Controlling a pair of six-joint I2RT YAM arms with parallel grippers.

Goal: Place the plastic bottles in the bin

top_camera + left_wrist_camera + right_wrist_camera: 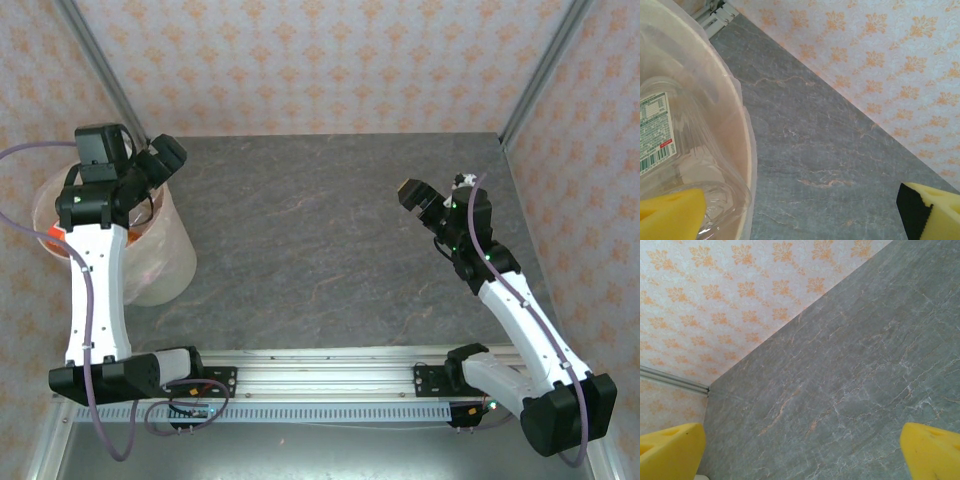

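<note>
The bin (165,260), a pale translucent bucket, stands at the table's left edge, and its rim (742,125) curves down the left of the left wrist view. Inside it lies a clear plastic bottle (660,130) with a white printed label. Red-orange bottle parts (55,238) show through the bin's far-left side. My left gripper (168,156) hangs open over the bin's back right rim, one yellow fingertip (670,217) above the bin's inside and the other (935,210) above the table. My right gripper (411,193) is open above bare table at the right, with nothing between its fingertips (935,452).
The dark grey stone-patterned tabletop (320,240) is closed in by orange-patterned walls (320,60) at the back and both sides. Metal corner posts (545,70) rise at the back corners. A rail (320,375) with the arm bases runs along the near edge.
</note>
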